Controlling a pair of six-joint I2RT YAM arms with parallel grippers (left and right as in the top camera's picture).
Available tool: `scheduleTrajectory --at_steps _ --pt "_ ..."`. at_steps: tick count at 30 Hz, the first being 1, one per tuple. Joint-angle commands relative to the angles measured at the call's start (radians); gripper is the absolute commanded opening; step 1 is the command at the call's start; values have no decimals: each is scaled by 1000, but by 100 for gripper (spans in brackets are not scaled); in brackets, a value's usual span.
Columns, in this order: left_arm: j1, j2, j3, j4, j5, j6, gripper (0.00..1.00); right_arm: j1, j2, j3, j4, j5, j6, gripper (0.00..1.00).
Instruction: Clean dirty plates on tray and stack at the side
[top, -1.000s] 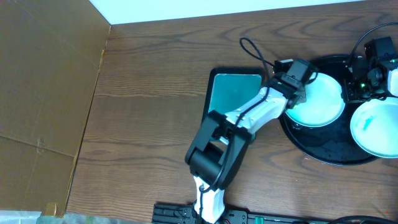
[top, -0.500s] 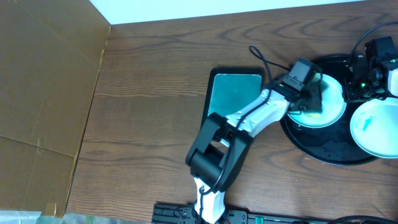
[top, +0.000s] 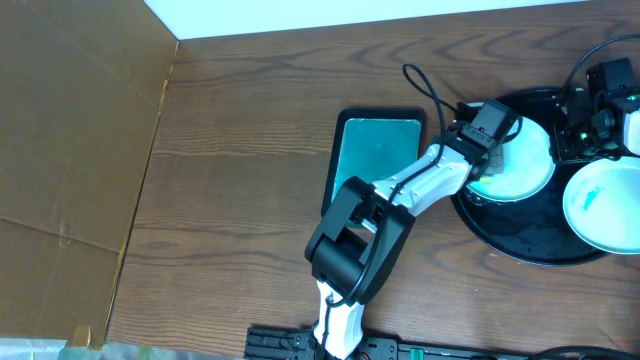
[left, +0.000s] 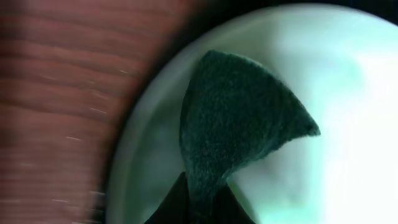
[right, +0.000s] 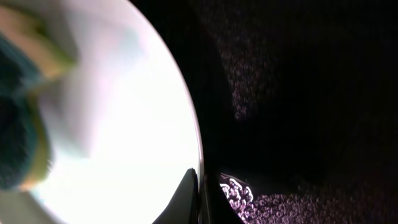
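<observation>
The round white plate with a pale bluish rim lies directly under the left pincer, inside the large round black tray with a raised rim. The step in hand looks like scrubbing this plate; nothing is stacked at the side yet. The left pincer is clenched on a dark green scouring sponge, jaws nearly together. The sponge fans out ahead of the fingertips and lies flat against the plate near its edge. Next, I judge, it needs steady pressing sweeps across the plate's face; the wrist view shows a faint teal mark. Opposite, the right pincer appears narrowly closed on the plate's far rim, steadying it. A second white plate rests on the tray beside that pincer. Behind the left pincer's wrist lies the smaller rectangular black tray with a teal inside, on the brown wooden table.
</observation>
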Motion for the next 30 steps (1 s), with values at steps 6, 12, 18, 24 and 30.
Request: scheduleTrajectory --at_steps 6,12,18,24,30 --pt "105 -225 -18 -46 -171 31 7 4 -48 3 14 174 -37 1" --pt "182 -398 -18 -124 -167 24 7 55 -167 3 14 348 -119 1" --pt "293 -471 -18 -236 -167 25 7 159 -301 3 32 632 -264 1" --pt "409 -467 -19 -365 -167 24 7 317 -394 3 122 1051 -452 1" --pt "518 -467 -29 -412 -163 -37 7 489 -432 3 287 1332 -800 1"
